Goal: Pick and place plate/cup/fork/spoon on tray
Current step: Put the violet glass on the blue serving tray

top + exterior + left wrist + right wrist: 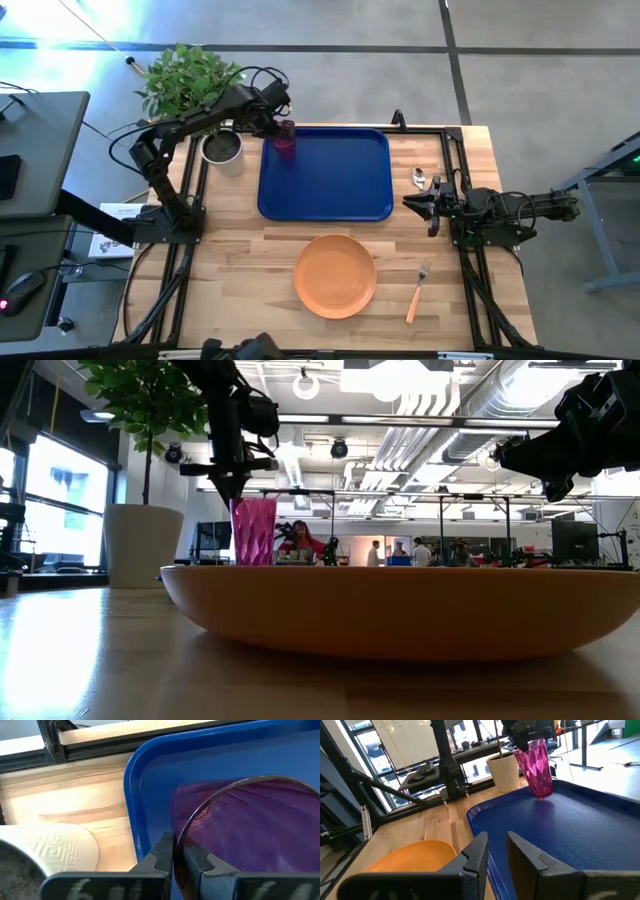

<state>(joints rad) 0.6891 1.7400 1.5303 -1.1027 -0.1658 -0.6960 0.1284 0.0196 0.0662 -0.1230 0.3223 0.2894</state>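
Wooden bench (pixel 250 250) fills the high view, grey floor around it; low view looks into an open workshop hall with people far back.

Tray (pixel 325 175) sits at the far centre of the bench, flat, blue.

Plate (pixel 335 275) lies on bare wood near the front edge, just in front of the tray, not touching it. It blocks a wide band across the lower middle of the low view.

Potted plant (pixel 190 80) and its white pot (pixel 222 146) stand just left of the tray's far-left corner.

Left end effector (pixel 284 125) is over the tray's far-left corner, fingers (pixel 162 855) pinched on the rim of the cup (pixel 285 140), one finger inside and one outside. Cup looks upright at that corner; right wrist view shows its base at the tray floor, but contact can't be confirmed.

Right end effector (pixel 412 205) hangs just right of the tray's right edge, fingers (pixel 477 852) a narrow gap apart, nothing between them.

Fork (pixel 418 290) lies on wood right of the plate, tines pointing away from the front edge.

Spoon (pixel 420 179) lies near the right arm, just past the tray's right edge, partly hidden.
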